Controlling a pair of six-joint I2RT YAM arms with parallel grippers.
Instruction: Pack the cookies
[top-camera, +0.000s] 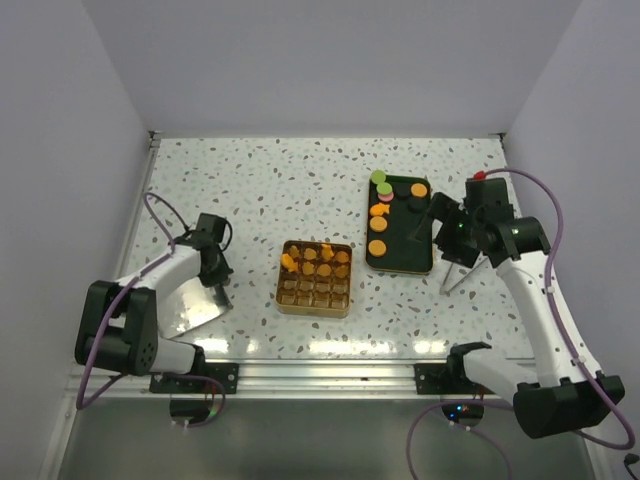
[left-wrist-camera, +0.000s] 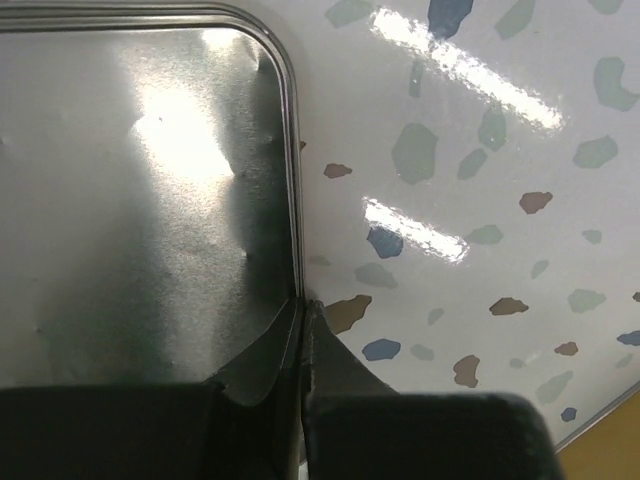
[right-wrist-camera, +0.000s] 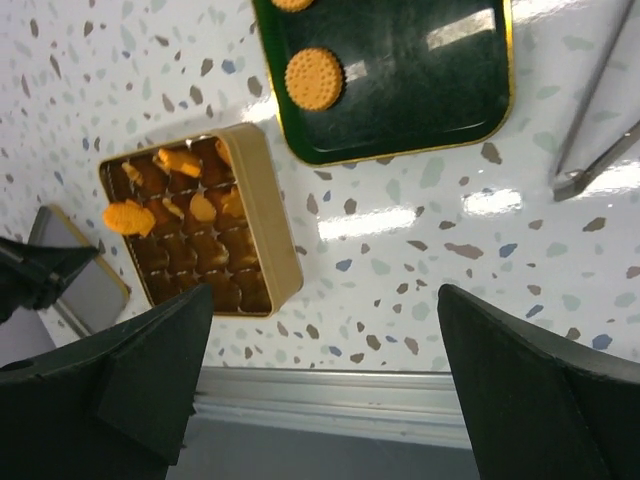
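Left wrist view puts your left hand (left-wrist-camera: 303, 312) at the bottom of the frame. Its two fingers are pinched together on the rolled rim of a thin metal lid (left-wrist-camera: 140, 200), with the speckled bench (left-wrist-camera: 520, 250) beside it. From above, that lid sits at the near left, well apart from the gold tin (top-camera: 315, 298).

Your right hand (right-wrist-camera: 325, 300) is spread wide with nothing between its fingers (right-wrist-camera: 150, 370). In the top view it hangs over the right side of the dark tray (top-camera: 405, 255). A pair of tongs (top-camera: 455, 275) lies on the bench just beside that tray.

The cookies (top-camera: 378, 248) are in two places. Several fill the far rows of the tin's grid, and a few round ones lie flat and apart along the left side of the tray. The tin's near cells look unfilled, so you probably have a good part of the packing left.

Expect each cookie to be light and stiff but brittle, chipping or snapping under a hard squeeze. The tray looks glossy, so a cookie lying flat may skid when one finger reaches it first. Take a round one across its width, edge to edge, and close gently. With shaped ones, hold the broad middle, not a thin lobe.
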